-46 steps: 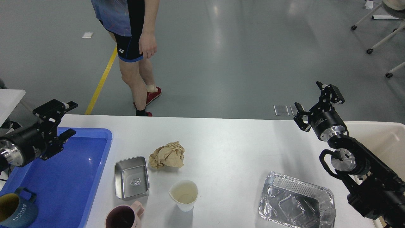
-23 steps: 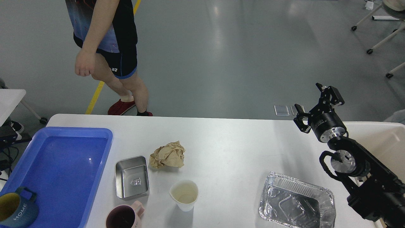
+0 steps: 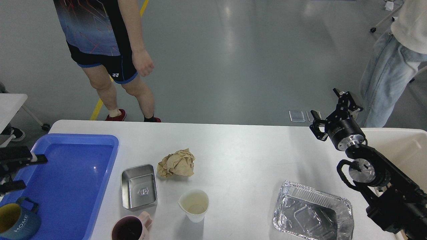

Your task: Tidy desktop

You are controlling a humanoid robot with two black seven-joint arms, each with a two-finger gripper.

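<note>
The white desktop (image 3: pixel 240 150) holds a crumpled brown paper ball (image 3: pixel 176 163), a small steel tray (image 3: pixel 139 186), a white paper cup (image 3: pixel 194 204), a pink mug (image 3: pixel 130 228) at the front edge and a foil tray (image 3: pixel 312 216) at the front right. My left gripper (image 3: pixel 35 172) pokes in at the left edge over the blue tray, open and empty. My right gripper (image 3: pixel 333 107) is open and empty, raised over the table's far right corner.
A blue plastic tray (image 3: pixel 71 140) lies at the left with a blue "HOME" mug (image 3: pixel 16 221) in its front corner. A cream bin (image 3: pixel 400 146) stands at the right behind my right arm. One person (image 3: pixel 100 40) stands beyond the far edge, another (image 3: pixel 393 63) at the far right.
My left gripper moved out of view, then came back at the left edge. The person behind the table stepped left. A second person came in at the right. My right gripper stayed still.
</note>
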